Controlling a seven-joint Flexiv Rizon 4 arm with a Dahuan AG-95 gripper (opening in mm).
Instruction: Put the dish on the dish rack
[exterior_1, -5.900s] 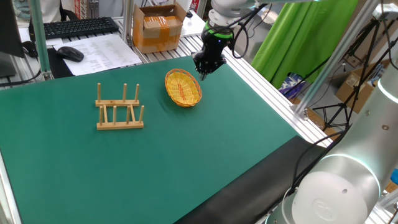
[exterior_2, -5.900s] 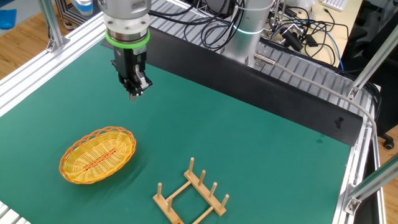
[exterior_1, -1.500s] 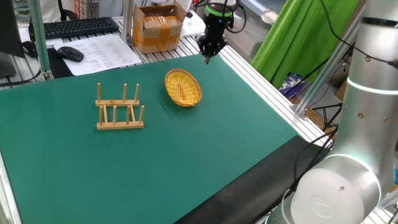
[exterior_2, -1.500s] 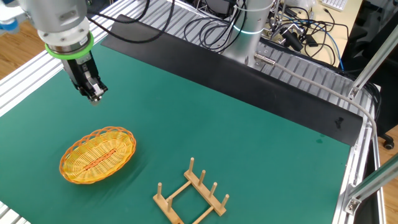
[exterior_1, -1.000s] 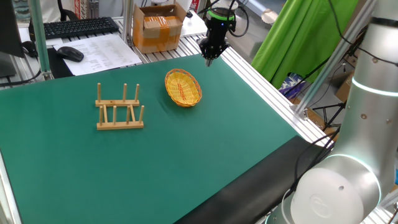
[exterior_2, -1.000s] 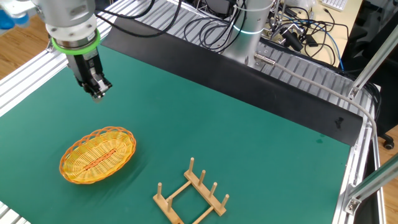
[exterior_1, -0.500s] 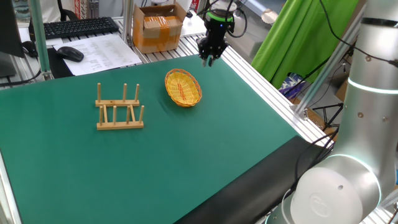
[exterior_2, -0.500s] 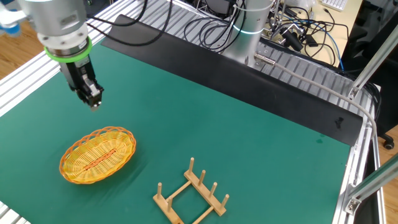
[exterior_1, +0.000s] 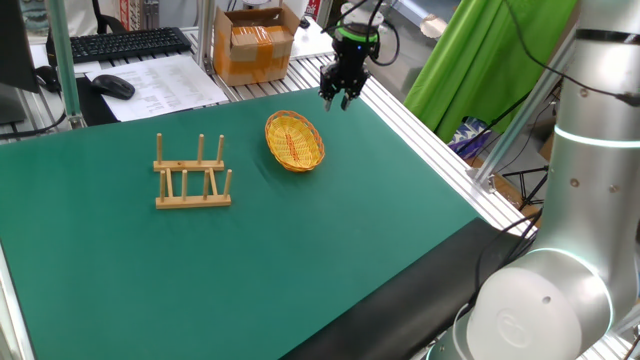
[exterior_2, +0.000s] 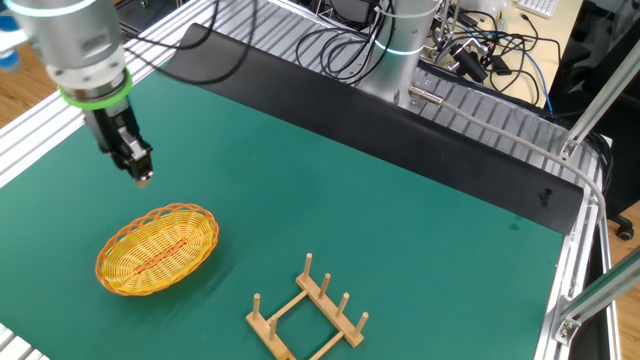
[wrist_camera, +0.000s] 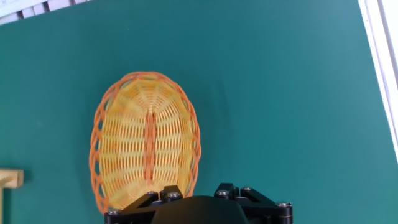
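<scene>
The dish (exterior_1: 294, 140) is a yellow-orange woven oval plate lying flat on the green mat, also seen in the other fixed view (exterior_2: 158, 248) and filling the left of the hand view (wrist_camera: 146, 140). The dish rack (exterior_1: 192, 172) is a small light-wood frame with upright pegs, standing to the dish's left and apart from it (exterior_2: 308, 315). My gripper (exterior_1: 336, 98) hangs in the air just beyond the dish's right edge, pointing down. Its fingers (wrist_camera: 166, 194) stand apart and hold nothing. It touches neither dish nor rack.
The green mat (exterior_1: 300, 240) ends in a ribbed aluminium border (exterior_1: 430, 140) close beside the gripper. A cardboard box (exterior_1: 252, 45), a keyboard (exterior_1: 125, 42) and a mouse lie behind the table. Cables and the arm's base (exterior_2: 400, 50) sit at the other side.
The gripper's fingers have gone from shut to apart. The hand has drifted sideways and slightly lower near the dish's right edge. Dish and rack have not moved.
</scene>
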